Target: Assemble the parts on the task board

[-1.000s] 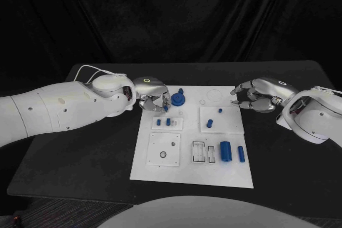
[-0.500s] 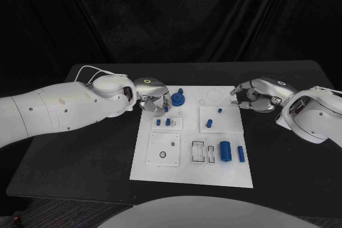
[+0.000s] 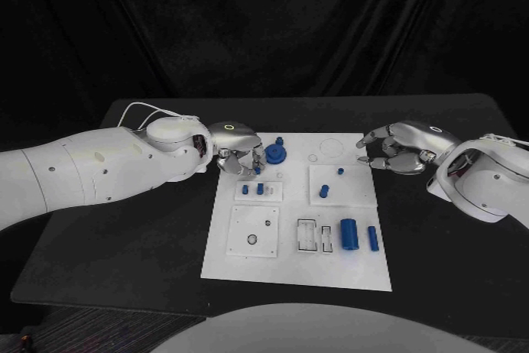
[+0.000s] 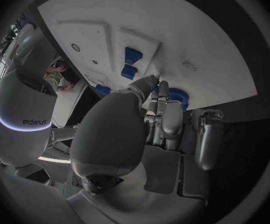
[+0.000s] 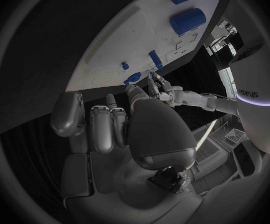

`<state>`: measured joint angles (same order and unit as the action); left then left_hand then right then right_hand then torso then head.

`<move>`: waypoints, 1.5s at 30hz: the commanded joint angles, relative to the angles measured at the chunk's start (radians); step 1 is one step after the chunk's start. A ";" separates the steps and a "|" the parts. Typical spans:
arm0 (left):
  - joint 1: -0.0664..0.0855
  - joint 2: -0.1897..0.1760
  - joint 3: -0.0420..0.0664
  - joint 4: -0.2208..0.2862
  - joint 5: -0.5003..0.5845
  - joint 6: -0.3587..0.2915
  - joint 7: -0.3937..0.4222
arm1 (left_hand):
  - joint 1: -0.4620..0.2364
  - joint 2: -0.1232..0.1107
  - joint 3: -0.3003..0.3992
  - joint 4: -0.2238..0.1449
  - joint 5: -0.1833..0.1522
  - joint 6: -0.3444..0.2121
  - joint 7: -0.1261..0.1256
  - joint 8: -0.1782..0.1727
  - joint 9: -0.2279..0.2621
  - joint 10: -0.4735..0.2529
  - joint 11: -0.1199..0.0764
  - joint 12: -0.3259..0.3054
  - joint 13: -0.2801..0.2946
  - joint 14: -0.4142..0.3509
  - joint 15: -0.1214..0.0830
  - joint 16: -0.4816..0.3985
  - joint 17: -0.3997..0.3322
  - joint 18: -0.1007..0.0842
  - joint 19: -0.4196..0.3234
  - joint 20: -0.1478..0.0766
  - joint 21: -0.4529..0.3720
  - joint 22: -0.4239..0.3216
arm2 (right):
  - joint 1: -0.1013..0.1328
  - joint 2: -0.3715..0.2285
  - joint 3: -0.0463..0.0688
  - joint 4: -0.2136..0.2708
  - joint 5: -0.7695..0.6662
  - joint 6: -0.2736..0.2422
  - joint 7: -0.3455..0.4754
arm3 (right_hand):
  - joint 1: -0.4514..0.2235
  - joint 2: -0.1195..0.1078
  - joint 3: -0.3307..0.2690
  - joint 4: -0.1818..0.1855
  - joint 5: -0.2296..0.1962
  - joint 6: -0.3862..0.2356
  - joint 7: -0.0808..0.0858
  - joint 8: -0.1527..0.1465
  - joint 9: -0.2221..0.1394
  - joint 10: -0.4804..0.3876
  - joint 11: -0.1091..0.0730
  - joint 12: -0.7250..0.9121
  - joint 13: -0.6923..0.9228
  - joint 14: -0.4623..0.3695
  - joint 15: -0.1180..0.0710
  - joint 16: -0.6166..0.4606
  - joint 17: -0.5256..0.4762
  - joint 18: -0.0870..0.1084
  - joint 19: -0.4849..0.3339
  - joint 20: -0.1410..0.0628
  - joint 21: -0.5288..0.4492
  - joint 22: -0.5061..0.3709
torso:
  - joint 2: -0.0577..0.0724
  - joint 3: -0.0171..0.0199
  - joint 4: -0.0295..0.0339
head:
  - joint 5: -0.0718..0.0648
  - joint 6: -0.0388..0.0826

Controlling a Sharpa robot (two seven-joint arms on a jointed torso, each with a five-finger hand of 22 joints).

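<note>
The white task board [image 3: 289, 265] lies in the middle of the black table. A blue round part [image 3: 274, 153] stands near its far left corner. My left hand [image 3: 234, 148] is right beside it, fingertips [image 4: 162, 92] against a small blue peg; whether they grip it is unclear. Two small blue pegs [image 3: 252, 189] stand just in front of that hand. My right hand [image 3: 397, 148] hovers at the board's far right edge, fingers curled in, holding nothing. A blue peg [image 3: 324, 190] and a tiny blue piece [image 3: 339, 170] sit on the right middle plate.
A large blue cylinder [image 3: 348, 233] and a thinner one [image 3: 373, 238] lie at the board's near right, beside two slotted holders [image 3: 314, 236]. A square plate with a hole [image 3: 252, 231] sits at the near left. Bare black table [image 3: 132, 238] surrounds the board.
My left hand has shifted slightly toward the blue round part. The right hand and the parts on the board have stayed put.
</note>
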<state>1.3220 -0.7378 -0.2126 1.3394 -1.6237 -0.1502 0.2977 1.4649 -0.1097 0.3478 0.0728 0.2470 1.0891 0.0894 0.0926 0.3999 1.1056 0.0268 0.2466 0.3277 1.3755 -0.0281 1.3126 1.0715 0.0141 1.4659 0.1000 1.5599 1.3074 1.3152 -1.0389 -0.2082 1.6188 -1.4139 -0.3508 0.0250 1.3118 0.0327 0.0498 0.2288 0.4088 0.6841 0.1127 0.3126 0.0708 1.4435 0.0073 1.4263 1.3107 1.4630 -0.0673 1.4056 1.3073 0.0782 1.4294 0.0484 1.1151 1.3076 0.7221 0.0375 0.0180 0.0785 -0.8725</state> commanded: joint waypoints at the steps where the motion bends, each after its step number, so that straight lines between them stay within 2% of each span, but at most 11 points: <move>1: -0.004 0.002 0.000 -0.002 0.005 0.028 -0.003 | -0.004 0.004 0.005 0.001 -0.005 0.001 -0.002 0.003 0.002 -0.003 0.007 -0.004 -0.001 -0.006 -0.002 -0.006 -0.002 -0.009 0.091 -0.006 -0.004 0.257 | -0.003 0.000 0.001 0.000 -0.006 0.008 -0.016 | 0.009 -0.004 0.007 0.001 0.001 0.008 -0.002 -0.005 -0.001 -0.006 -0.002 -0.004 0.068 0.060 0.005 -0.004 0.013 0.011 -0.001 -0.001 -0.005 0.142 | 0.000 -0.0002 0.0002 | -0.001 0.000; 17: -0.010 -0.001 0.000 -0.004 0.005 0.038 -0.011 | -0.004 0.003 0.007 -0.001 -0.004 -0.003 -0.001 -0.001 0.000 -0.004 0.007 -0.010 -0.006 -0.010 -0.001 -0.011 -0.009 -0.009 0.089 -0.006 -0.006 0.257 | -0.008 0.000 0.001 -0.002 -0.006 0.014 -0.018 | 0.010 -0.004 0.008 0.001 0.001 0.007 -0.002 -0.006 -0.001 -0.007 -0.001 -0.005 0.066 0.060 0.005 -0.004 0.012 0.012 -0.002 -0.001 -0.007 0.142 | 0.000 0.0002 0.0005 | 0.002 0.000; 21: -0.012 0.001 0.000 -0.007 0.005 0.040 -0.011 | -0.006 0.001 0.009 -0.003 -0.010 -0.019 -0.002 -0.012 -0.005 -0.005 0.008 -0.019 -0.012 -0.014 -0.001 -0.013 -0.014 -0.008 0.087 -0.005 -0.009 0.256 | -0.008 0.000 0.001 -0.002 -0.006 0.014 -0.018 | 0.011 -0.004 0.009 0.000 0.001 0.007 -0.002 -0.006 -0.002 -0.007 -0.001 -0.005 0.066 0.060 0.005 -0.005 0.012 0.012 -0.002 -0.001 -0.008 0.142 | 0.000 0.0003 0.0005 | 0.001 0.000; 24: -0.015 0.002 0.000 -0.009 0.005 0.039 -0.013 | -0.017 -0.009 0.010 0.002 -0.069 -0.094 -0.017 -0.033 -0.027 -0.015 0.008 -0.041 -0.028 -0.019 -0.003 -0.017 -0.024 -0.007 0.084 -0.004 -0.012 0.254 | -0.009 -0.001 0.001 -0.002 -0.006 0.014 -0.018 | 0.011 -0.004 0.009 0.000 0.001 0.007 -0.002 -0.006 -0.002 -0.007 -0.001 -0.005 0.066 0.060 0.005 -0.005 0.012 0.012 -0.002 -0.001 -0.008 0.142 | 0.000 0.0003 0.0002 | 0.001 0.000; 25: -0.015 0.002 0.000 -0.010 0.005 0.038 -0.014 | -0.025 -0.018 0.009 0.008 -0.097 -0.145 -0.029 -0.032 -0.042 -0.027 0.014 -0.055 -0.036 -0.022 -0.001 -0.019 -0.029 -0.006 0.082 -0.004 -0.015 0.253 | -0.009 -0.001 0.001 -0.001 -0.006 0.013 -0.018 | 0.011 -0.004 0.009 0.000 0.001 0.007 -0.002 -0.006 -0.002 -0.007 -0.001 -0.005 0.066 0.060 0.005 -0.005 0.012 0.012 -0.002 -0.001 -0.008 0.142 | 0.000 0.0003 0.0002 | 0.001 0.000; 29: -0.017 0.000 0.000 -0.013 0.005 0.028 -0.018 | -0.044 -0.036 -0.003 0.032 -0.157 -0.275 -0.063 -0.032 -0.085 -0.045 0.024 -0.080 -0.056 -0.026 0.006 -0.021 -0.039 -0.005 0.079 -0.001 -0.018 0.252 | -0.009 -0.002 0.001 -0.001 -0.006 0.011 -0.017 | 0.011 -0.004 0.009 0.000 0.001 0.007 -0.002 -0.006 -0.002 -0.007 -0.001 -0.005 0.065 0.060 0.005 -0.006 0.010 0.012 -0.002 -0.001 -0.009 0.142 | 0.000 0.0003 0.0001 | 0.001 0.000; 31: -0.018 -0.003 0.000 -0.015 0.005 0.015 -0.018 | -0.046 -0.040 -0.018 0.045 -0.174 -0.333 -0.076 -0.032 -0.105 -0.055 0.027 -0.087 -0.061 -0.031 0.008 -0.024 -0.048 -0.004 0.076 0.000 -0.022 0.251 | -0.009 -0.003 0.001 0.000 -0.006 0.009 -0.017 | 0.011 -0.004 0.009 0.000 0.001 0.007 -0.002 -0.006 -0.002 -0.008 -0.001 -0.006 0.064 0.060 0.005 -0.005 0.012 0.012 -0.002 -0.001 -0.009 0.141 | 0.000 0.0003 0.0003 | -0.001 0.000; 34: -0.018 -0.010 0.000 -0.019 0.005 -0.011 -0.015 | -0.047 -0.044 -0.037 0.058 -0.187 -0.359 -0.079 -0.030 -0.118 -0.063 0.029 -0.090 -0.063 -0.034 0.010 -0.024 -0.052 -0.004 0.073 0.001 -0.025 0.249 | -0.009 -0.004 0.001 0.001 -0.006 0.002 -0.016 | 0.012 -0.005 0.009 -0.001 0.001 0.007 -0.002 -0.007 -0.002 -0.009 -0.001 -0.008 0.062 0.060 0.005 -0.006 0.011 0.012 -0.002 -0.001 -0.009 0.142 | 0.000 -0.0002 0.0002 | -0.002 0.000; 38: -0.018 -0.026 0.000 -0.024 0.005 -0.064 -0.007 | -0.052 -0.048 -0.060 0.075 -0.195 -0.364 -0.080 -0.027 -0.125 -0.069 0.031 -0.089 -0.062 -0.034 0.010 -0.023 -0.053 -0.004 0.074 0.001 -0.024 0.250 | -0.009 -0.009 0.001 0.007 -0.006 -0.021 -0.013 | 0.015 -0.008 0.010 -0.004 0.001 0.009 -0.002 -0.007 -0.001 -0.018 -0.001 -0.017 0.050 0.060 0.005 -0.004 0.013 0.012 -0.001 -0.001 -0.008 0.142 | 0.000 -0.0002 0.0002 | -0.002 0.000; 42: -0.018 -0.049 0.001 -0.023 0.019 -0.126 0.012 | -0.052 -0.052 -0.083 0.093 -0.198 -0.349 -0.081 -0.019 -0.128 -0.066 0.027 -0.084 -0.059 -0.034 0.009 -0.022 -0.054 -0.004 0.074 0.001 -0.024 0.250 | -0.003 -0.018 0.001 0.017 -0.009 -0.045 -0.011 | 0.025 -0.012 0.021 -0.007 0.001 0.012 0.000 -0.010 -0.002 -0.074 -0.001 -0.090 -0.031 0.067 0.005 0.018 0.042 0.007 0.009 -0.002 0.015 0.149 | 0.000 -0.0006 -0.0001 | -0.004 0.000; 45: -0.015 -0.080 0.001 -0.017 0.064 -0.186 0.034 | -0.039 -0.052 -0.095 0.104 -0.198 -0.331 -0.082 -0.012 -0.129 -0.060 0.023 -0.079 -0.056 -0.036 0.006 -0.025 -0.061 -0.003 0.071 0.001 -0.028 0.249 | 0.013 -0.023 0.001 0.028 -0.014 -0.060 -0.010 | 0.035 -0.019 0.030 -0.011 0.001 0.017 0.000 -0.012 -0.002 -0.112 0.000 -0.151 -0.092 0.069 0.006 0.023 0.048 0.006 0.013 -0.002 0.021 0.151 | 0.000 -0.0010 0.0000 | -0.007 0.000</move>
<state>1.3051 -0.8127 -0.2130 1.3194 -1.6085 -0.2352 0.2922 1.4195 -0.1587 0.2578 0.1796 0.0520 0.7550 0.0081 0.0777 0.2718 1.0455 0.0564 0.1629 0.2713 1.3467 -0.0216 1.2914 1.0115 0.0140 1.4659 0.1000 1.5355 1.3073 1.3216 -1.0602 -0.2088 1.6401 -1.4152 -0.3667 0.0231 1.3359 0.0095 0.0752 0.2175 0.4088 0.6921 0.1135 0.3058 0.0702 1.3308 0.0060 1.2731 1.2811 1.4630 -0.0673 1.4257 1.3073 0.0782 1.4385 0.0465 1.1319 1.3073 0.7222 0.0370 0.0179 0.0736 -0.8725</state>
